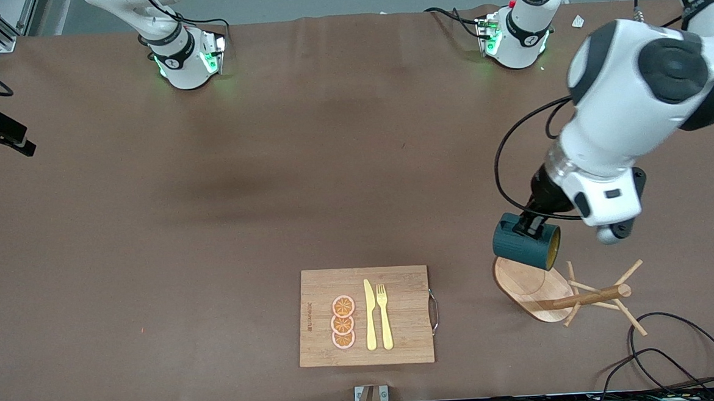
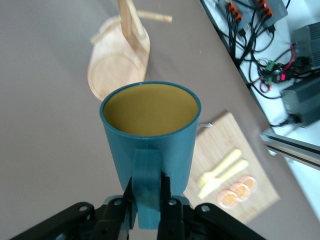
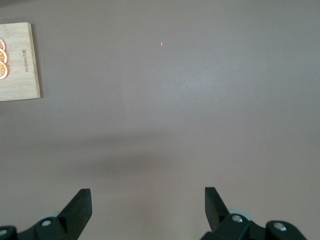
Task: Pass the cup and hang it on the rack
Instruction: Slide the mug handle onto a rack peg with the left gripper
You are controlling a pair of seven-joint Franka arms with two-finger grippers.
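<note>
The dark teal cup hangs in the air on its side, its yellowish mouth turned toward the pegs of the rack. My left gripper is shut on the cup's small handle, over the edge of the rack's oval base. In the left wrist view the cup fills the middle, with my left gripper pinching the handle and the rack past the rim. The rack's post and thin pegs stand free of the cup. My right gripper is open over bare table, holding nothing.
A bamboo cutting board with orange slices, a yellow knife and a fork lies near the front edge, toward the table's middle. Black cables loop on the table near the rack. The right arm waits; only its base and gripper show in the front view.
</note>
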